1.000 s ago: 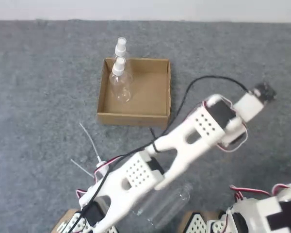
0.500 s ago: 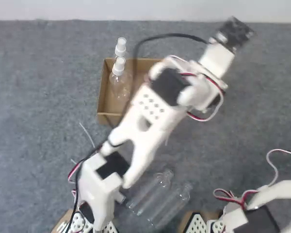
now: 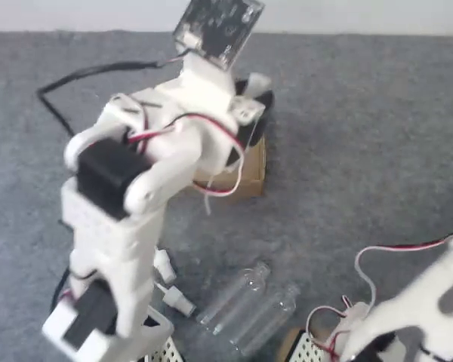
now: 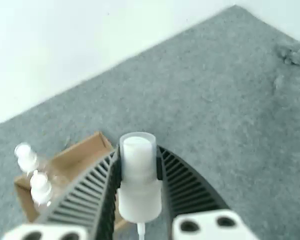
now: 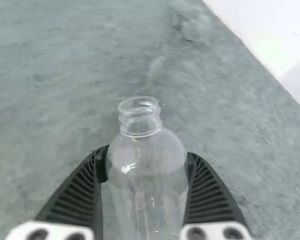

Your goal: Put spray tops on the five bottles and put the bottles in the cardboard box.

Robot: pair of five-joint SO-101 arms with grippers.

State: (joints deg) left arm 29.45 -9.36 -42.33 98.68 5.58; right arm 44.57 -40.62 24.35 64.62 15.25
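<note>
left gripper [image 4: 137, 156] clenched on a spray top [image 4: 138, 172], raised near the box [image 4: 75, 161]. right gripper [image 5: 146, 159] grasps an uncapped bottle [image 5: 146, 180], long axis along the gripper, open neck [image 5: 138, 116] pointing away; the top must meet this neck.

two bottles [image 3: 245, 296] lie together on the grey carpet [image 3: 362, 151] before the cardboard box [image 3: 251, 181]; loose spray tops [image 3: 179, 303] just left of them; another spray top [image 4: 137, 175] in the left claw [image 4: 137, 150], above the box; a third bottle [image 5: 140, 145] in the right claw [image 5: 146, 156]
</note>
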